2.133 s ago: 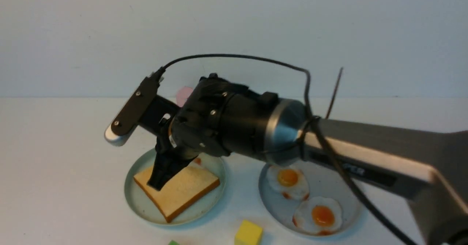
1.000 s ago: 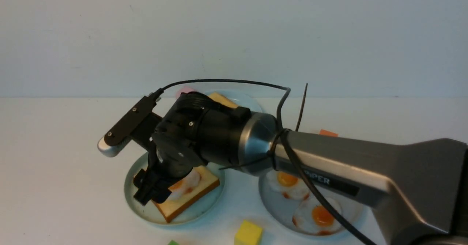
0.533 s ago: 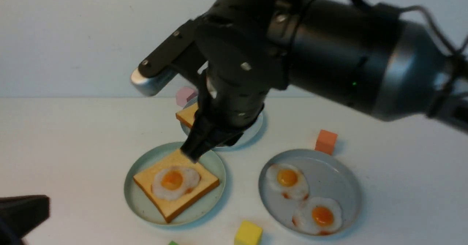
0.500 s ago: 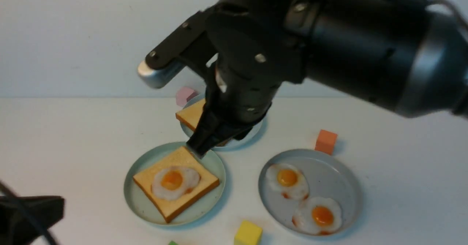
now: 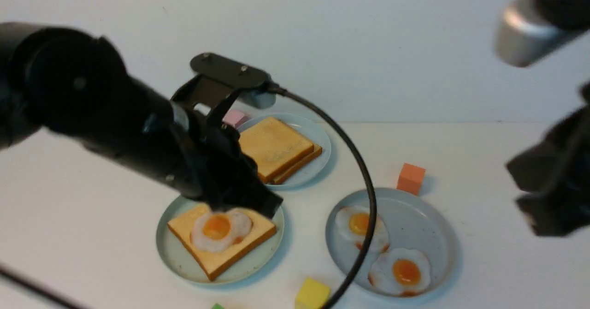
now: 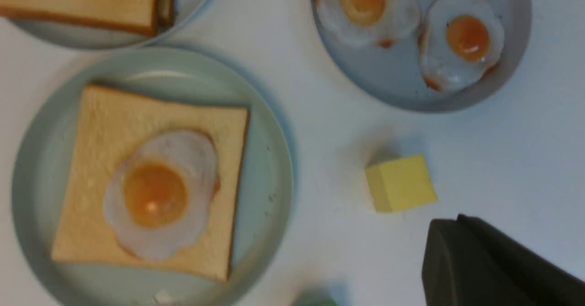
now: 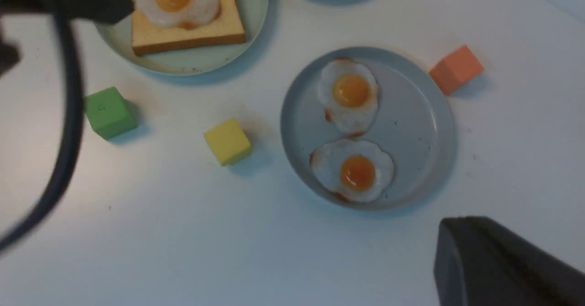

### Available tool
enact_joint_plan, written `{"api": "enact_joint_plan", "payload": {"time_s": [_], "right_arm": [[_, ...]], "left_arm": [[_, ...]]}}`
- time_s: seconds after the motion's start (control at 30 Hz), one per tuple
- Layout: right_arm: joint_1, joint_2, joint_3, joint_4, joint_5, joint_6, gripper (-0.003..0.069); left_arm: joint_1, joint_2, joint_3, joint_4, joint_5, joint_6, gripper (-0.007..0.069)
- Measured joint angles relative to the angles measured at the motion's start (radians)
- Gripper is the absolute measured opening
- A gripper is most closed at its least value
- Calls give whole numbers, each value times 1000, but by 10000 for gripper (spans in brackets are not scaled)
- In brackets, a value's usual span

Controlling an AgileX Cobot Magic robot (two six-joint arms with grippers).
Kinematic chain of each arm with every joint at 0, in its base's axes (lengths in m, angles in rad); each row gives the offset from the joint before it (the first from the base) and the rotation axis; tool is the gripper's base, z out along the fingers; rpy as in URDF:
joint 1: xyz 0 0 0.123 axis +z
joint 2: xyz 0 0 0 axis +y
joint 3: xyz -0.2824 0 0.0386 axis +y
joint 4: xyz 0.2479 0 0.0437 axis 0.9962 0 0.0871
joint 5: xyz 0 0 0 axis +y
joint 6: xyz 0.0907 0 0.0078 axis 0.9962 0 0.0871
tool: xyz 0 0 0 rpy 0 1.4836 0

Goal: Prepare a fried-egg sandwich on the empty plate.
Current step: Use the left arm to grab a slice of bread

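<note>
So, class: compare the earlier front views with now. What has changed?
The right gripper let go of the fried egg on the toast slice, rose and withdrew to the right; the left gripper swung in over the mint-green plate. The toast, the two other eggs and the yellow block stayed put.

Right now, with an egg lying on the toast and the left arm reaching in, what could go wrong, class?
1. The left fingers hover by the egg; a low pass could knock it off its toast.
2. They are shut; unopened, they would only push the spare toast.
3. That toast lies two slices deep, so a grab might lift both.
</note>
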Motion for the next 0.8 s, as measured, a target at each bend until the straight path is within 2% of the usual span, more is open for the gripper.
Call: {"api": "enact_joint_plan", "payload": {"time_s": [0.13,0.4,0.57,0.8], "right_arm": [[0,-216,129,4,9,64,-6],[0,-339,217,48,16,86,1],[0,-344,221,49,8,86,3],[0,-345,221,35,-22,86,8]], "left_arm": [[94,200,-189,-103,57,160,-13],[101,489,-472,-17,160,173,-9],[102,584,-589,11,175,168,46],[102,631,-613,77,102,169,185]]}}
